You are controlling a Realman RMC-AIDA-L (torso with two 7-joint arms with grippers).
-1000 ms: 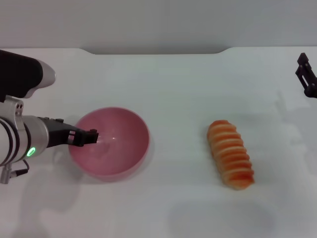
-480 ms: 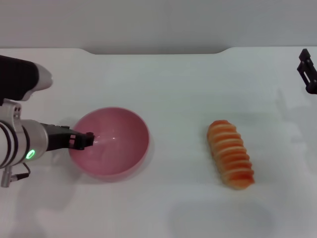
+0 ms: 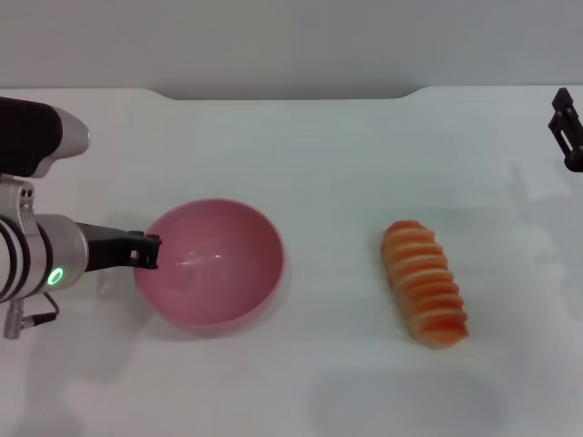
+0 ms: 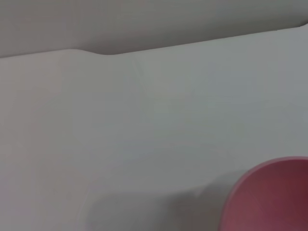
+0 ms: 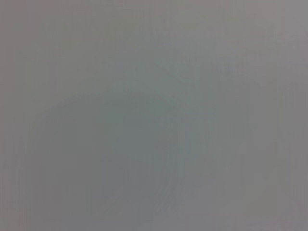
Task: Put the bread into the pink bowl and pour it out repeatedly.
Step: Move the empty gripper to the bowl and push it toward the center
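Observation:
The pink bowl (image 3: 211,264) stands upright and empty on the white table, left of the middle. It also shows in the left wrist view (image 4: 276,199). My left gripper (image 3: 148,250) is at the bowl's left rim, reaching just over it, closing and holding nothing. The bread (image 3: 424,282), an orange-brown loaf with cream stripes, lies on the table to the right of the bowl, well apart from it. My right gripper (image 3: 568,130) is parked at the far right edge, above the table. The right wrist view shows only a plain grey surface.
The white table (image 3: 328,164) ends at a back edge with a raised notch (image 3: 282,94) against the grey wall. Nothing else stands on it.
My left gripper has stayed in place at the bowl's left rim. The bowl has shifted slightly right. The bread has not moved.

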